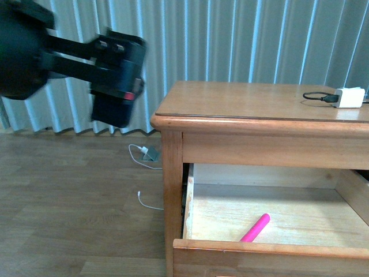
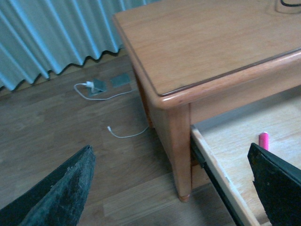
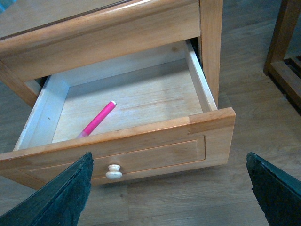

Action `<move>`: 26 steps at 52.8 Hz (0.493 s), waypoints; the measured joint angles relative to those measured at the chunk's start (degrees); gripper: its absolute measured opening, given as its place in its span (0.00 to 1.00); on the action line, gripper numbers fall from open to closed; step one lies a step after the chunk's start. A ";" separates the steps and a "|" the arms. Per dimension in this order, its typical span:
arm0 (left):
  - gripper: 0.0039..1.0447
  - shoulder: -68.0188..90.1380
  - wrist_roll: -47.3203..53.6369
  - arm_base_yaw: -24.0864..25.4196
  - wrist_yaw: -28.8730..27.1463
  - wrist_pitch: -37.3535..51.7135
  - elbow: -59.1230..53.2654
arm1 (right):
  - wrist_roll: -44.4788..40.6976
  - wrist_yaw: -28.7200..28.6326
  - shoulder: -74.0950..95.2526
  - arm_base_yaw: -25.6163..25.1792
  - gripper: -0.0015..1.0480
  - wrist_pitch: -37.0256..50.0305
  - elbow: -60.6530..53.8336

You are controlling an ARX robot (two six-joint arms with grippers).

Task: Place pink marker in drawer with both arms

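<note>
The pink marker (image 3: 97, 119) lies flat and slanted on the floor of the open drawer (image 3: 141, 134), touching neither side wall. Right gripper (image 3: 169, 155): jaws spread wide, holding nothing, over the drawer front near its 1 knob (image 3: 113, 173). Left gripper (image 2: 170, 148): jaws wide, empty, beside the dresser (image 1: 242, 101) corner (blurred in the front view). 1 white charger (image 1: 350, 97) rests on the dresser top

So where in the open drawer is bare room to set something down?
In the honey-coloured wooden drawer, the floor is bare between the bright-pink marker and the right side wall, and along the back wall. It is tighter where the marker slants toward the front panel. The wooden dresser top is free except the white charger at its right edge.
</note>
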 joint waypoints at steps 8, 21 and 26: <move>0.94 -13.33 -3.87 2.21 -4.55 -4.07 -9.09 | 0.02 0.00 0.00 0.00 0.92 0.00 0.00; 0.94 -34.99 -9.35 1.95 -13.05 -11.47 -20.55 | 0.00 0.00 0.00 0.00 0.92 0.00 0.00; 0.94 -43.17 -14.49 3.02 -13.51 -15.13 -24.72 | 0.02 0.00 0.00 0.00 0.92 0.00 0.00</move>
